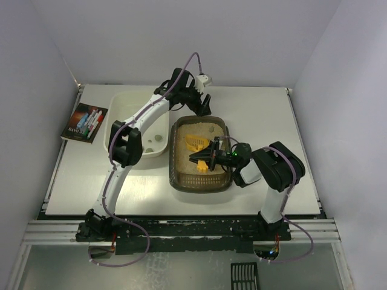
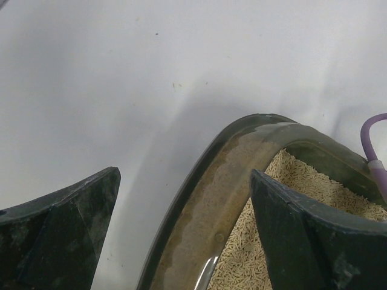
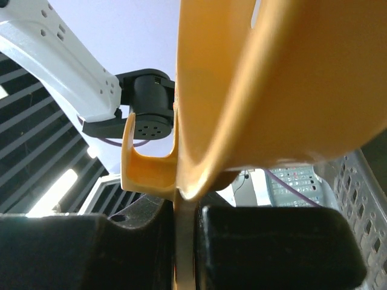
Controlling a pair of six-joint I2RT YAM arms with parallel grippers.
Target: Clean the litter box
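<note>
The litter box (image 1: 175,178) is a dark translucent tray of beige litter in the middle of the table. My left gripper (image 1: 202,107) hangs open over its far right corner. In the left wrist view the rounded rim of the litter box (image 2: 242,158) runs between the spread jaws of the left gripper (image 2: 184,175). One finger is over the litter (image 2: 290,181), the other over the white table. My right gripper (image 1: 204,158) is over the box, shut on the handle of a yellow scoop (image 1: 193,143). In the right wrist view the scoop (image 3: 272,84) fills the frame above the right gripper (image 3: 184,229).
A cream-white tub (image 1: 121,115) stands left of the litter box, with a few small clumps (image 1: 156,138) inside. A dark booklet (image 1: 84,122) lies at the table's far left edge. A black grate (image 1: 245,277) lies below the front rail.
</note>
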